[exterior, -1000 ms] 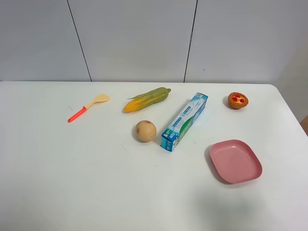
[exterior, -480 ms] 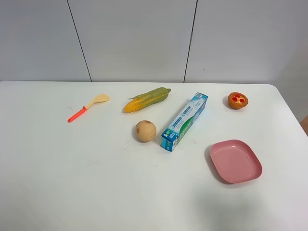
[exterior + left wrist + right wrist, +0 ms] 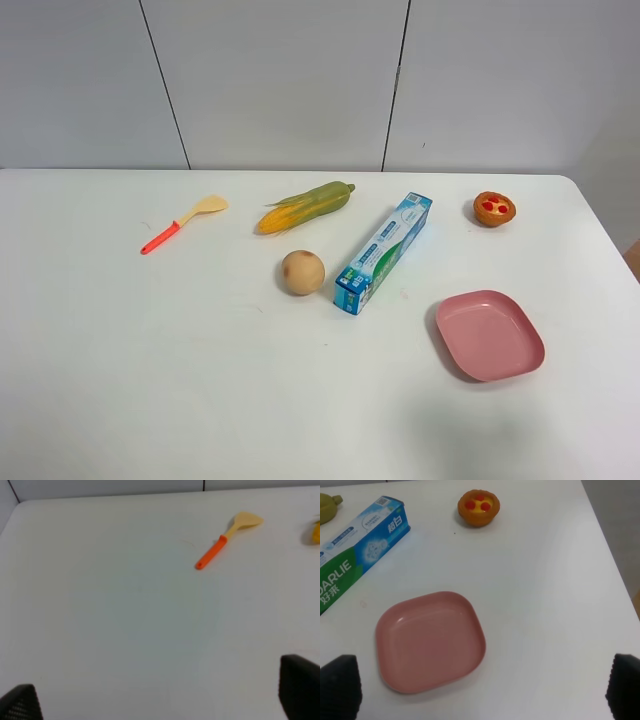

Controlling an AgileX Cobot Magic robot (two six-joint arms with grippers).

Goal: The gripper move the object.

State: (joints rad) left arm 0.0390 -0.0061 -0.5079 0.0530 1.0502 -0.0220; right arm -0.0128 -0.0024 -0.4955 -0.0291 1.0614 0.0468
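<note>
The object, a long blue, white and green carton [image 3: 384, 252], lies on the white table near the middle, slanting from front left to back right. Part of it shows in the right wrist view [image 3: 360, 545]. Neither arm shows in the high view. My left gripper [image 3: 159, 695] shows only its two dark fingertips [image 3: 300, 685], set wide apart over bare table, far from the carton. My right gripper [image 3: 482, 687] also has its fingertips [image 3: 339, 685] wide apart, held empty above the pink plate [image 3: 430, 640], with the carton off to one side.
A corn cob [image 3: 305, 207] and a tan ball [image 3: 302, 272] lie left of the carton. A spatula with an orange handle [image 3: 180, 224] is at the far left. A small fruit tart [image 3: 494, 208] sits at the back right. The pink plate [image 3: 490, 334] is at the front right.
</note>
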